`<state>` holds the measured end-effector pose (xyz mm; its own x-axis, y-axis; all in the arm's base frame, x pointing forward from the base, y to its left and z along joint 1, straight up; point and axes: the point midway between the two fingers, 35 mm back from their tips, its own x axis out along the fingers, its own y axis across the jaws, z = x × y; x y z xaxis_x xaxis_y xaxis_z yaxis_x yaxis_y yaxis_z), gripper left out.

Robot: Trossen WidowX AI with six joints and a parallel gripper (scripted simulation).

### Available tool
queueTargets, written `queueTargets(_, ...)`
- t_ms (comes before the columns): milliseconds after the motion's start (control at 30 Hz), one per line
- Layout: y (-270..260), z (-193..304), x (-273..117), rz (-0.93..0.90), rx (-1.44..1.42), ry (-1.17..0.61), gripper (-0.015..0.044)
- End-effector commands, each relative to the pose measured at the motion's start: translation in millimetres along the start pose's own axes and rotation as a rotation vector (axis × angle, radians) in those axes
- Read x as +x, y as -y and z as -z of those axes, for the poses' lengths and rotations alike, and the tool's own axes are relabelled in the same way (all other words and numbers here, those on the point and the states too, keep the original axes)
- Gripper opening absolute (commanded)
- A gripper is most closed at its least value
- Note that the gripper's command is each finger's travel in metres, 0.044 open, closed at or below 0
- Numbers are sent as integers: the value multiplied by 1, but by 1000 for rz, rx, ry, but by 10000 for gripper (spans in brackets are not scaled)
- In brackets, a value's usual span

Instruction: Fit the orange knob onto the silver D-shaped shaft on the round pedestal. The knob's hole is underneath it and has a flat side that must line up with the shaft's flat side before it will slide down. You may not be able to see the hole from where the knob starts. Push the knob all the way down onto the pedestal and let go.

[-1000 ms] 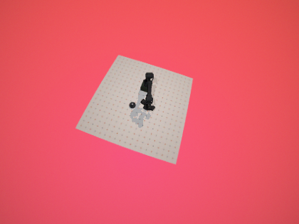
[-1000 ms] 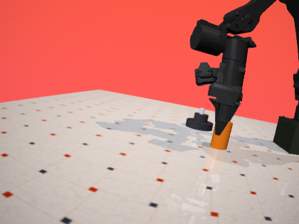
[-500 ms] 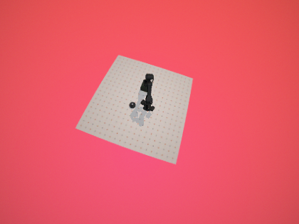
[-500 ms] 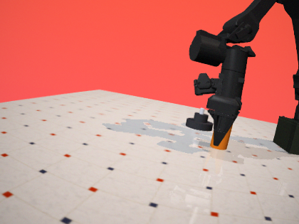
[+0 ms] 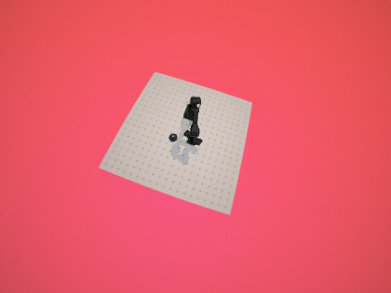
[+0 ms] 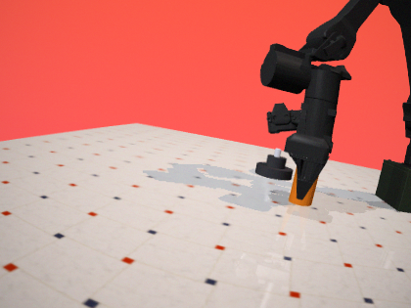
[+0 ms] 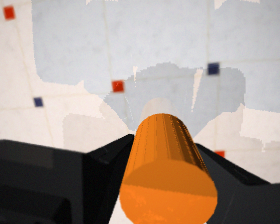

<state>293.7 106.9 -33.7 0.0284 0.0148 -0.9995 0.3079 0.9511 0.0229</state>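
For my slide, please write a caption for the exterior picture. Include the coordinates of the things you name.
Robot fingers (image 6: 306, 175) straddle the orange knob (image 6: 295, 198), beside the dark round pedestal (image 6: 274, 170) with its bare silver shaft (image 6: 277, 153).

The tall ridged cylindrical knob (image 6: 295, 198) (image 7: 162, 165) is orange, its round top split in the wrist view between a darker and a brighter orange. The jointed arm (image 6: 369, 6) (image 5: 195, 117) and its tapered gripper (image 6: 304, 195) (image 7: 162, 144) are black. The stepped round pedestal (image 6: 274, 170) (image 5: 173, 138) is near-black, its short upright shaft (image 6: 277, 153) silvery pale. The flat square tabletop (image 6: 171, 258) (image 5: 140, 153) (image 7: 75, 50) is off-white, patterned with a grid of faint lines and small red and dark navy squares. Grey-blue shadows tint it; the backdrop (image 5: 70, 50) (image 6: 122, 53) runs red to pinkish.
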Motion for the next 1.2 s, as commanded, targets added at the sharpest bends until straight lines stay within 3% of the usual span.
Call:
queueTargets(0, 0, 0, 1, 3, 5, -2, 131)
queueTargets(167, -1, -2, -8, 3, 5, -1, 0)
queueTargets(1167, -7, -8, -99, 2, 5, 0, 0)
